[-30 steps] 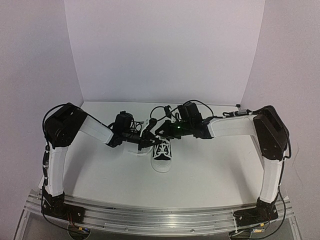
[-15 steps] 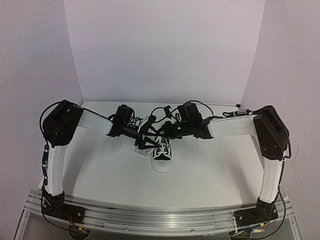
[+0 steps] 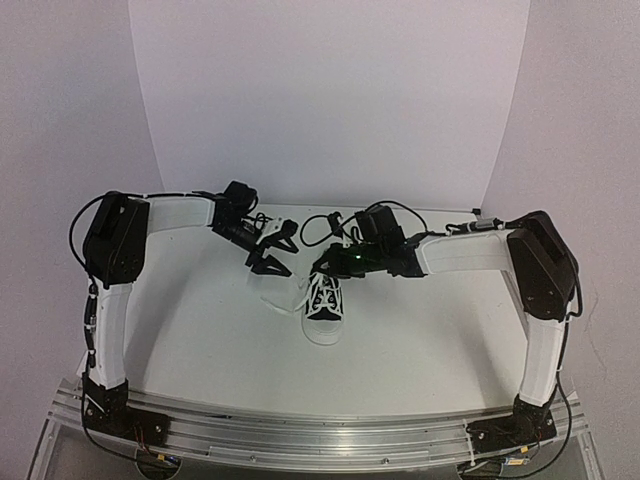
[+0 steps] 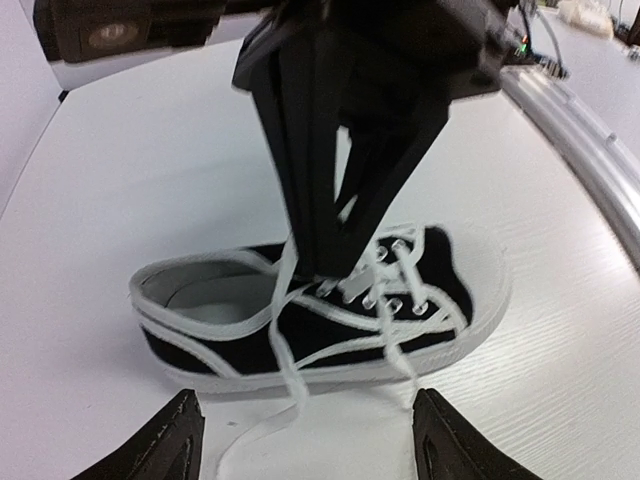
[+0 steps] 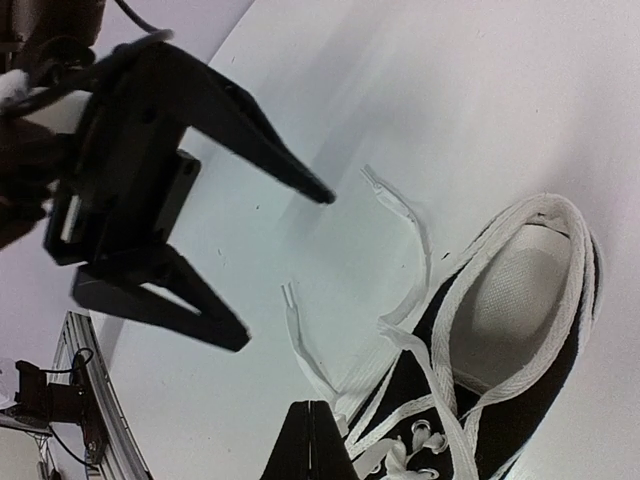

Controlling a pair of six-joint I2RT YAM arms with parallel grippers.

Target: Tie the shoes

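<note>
One black sneaker [image 3: 324,300], white toe cap, laces [image 5: 405,215] untied, well in from table [image 3: 420,340] edges; right gripper [image 5: 310,425] pinches laces, left gripper [image 3: 276,254] spread

No text, brand or number is readable. A round mark [image 4: 108,36] on the black housing [image 4: 170,22], upper left, is perhaps a label.

Sneaker [image 3: 325,306] sits mid-worktop [image 3: 430,345], toe toward the near edge. Right tool [image 3: 324,266] on its laces [image 4: 400,292] from the right; left tool [image 3: 272,256] left of and behind it, apart. Lace ends [image 5: 400,212] lie on worktop between shoe and left tool.
</note>
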